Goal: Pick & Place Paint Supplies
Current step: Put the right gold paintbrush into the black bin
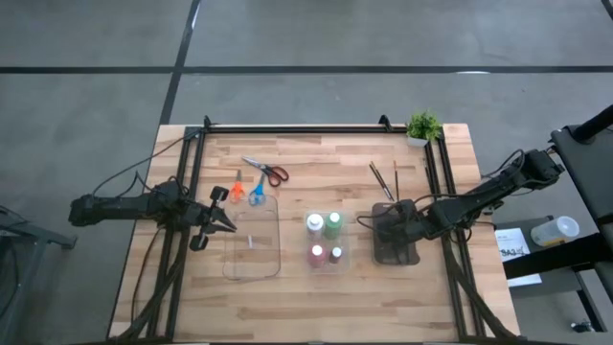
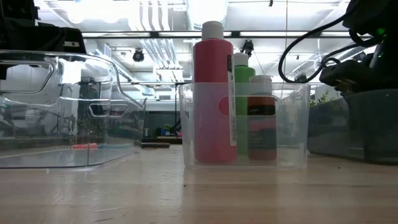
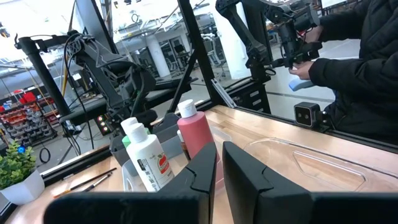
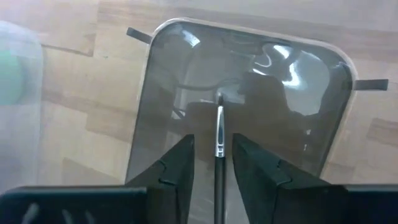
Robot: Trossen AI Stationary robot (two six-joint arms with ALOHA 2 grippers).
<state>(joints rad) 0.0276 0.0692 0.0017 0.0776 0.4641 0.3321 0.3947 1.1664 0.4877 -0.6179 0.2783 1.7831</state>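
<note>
Right gripper (image 4: 217, 163), jaws opening around a paintbrush (image 4: 219, 134), is down in the dark grey tray (image 1: 395, 251). Left gripper (image 1: 222, 219), jaws nearly together and empty, waits beside the clear tray (image 1: 251, 270). Four paint bottles (image 1: 324, 240) sit binned; three scissors (image 1: 257, 181) and two brushes (image 1: 384, 179) remain on the wooden desk (image 1: 316, 297). A workshop with a seated person lies beyond.

A wooden tabletop (image 1: 316, 287) carries a clear tray (image 1: 251, 257) at about 8 o'clock, a small bin (image 1: 324, 264) of paint bottles near centre, and a grey tray (image 1: 393, 251) at 4 o'clock. Three scissors (image 1: 264, 171) lie at 11 o'clock, brushes (image 1: 381, 180) at 1 o'clock, and a plant (image 1: 422, 127) in the 1 o'clock corner.
</note>
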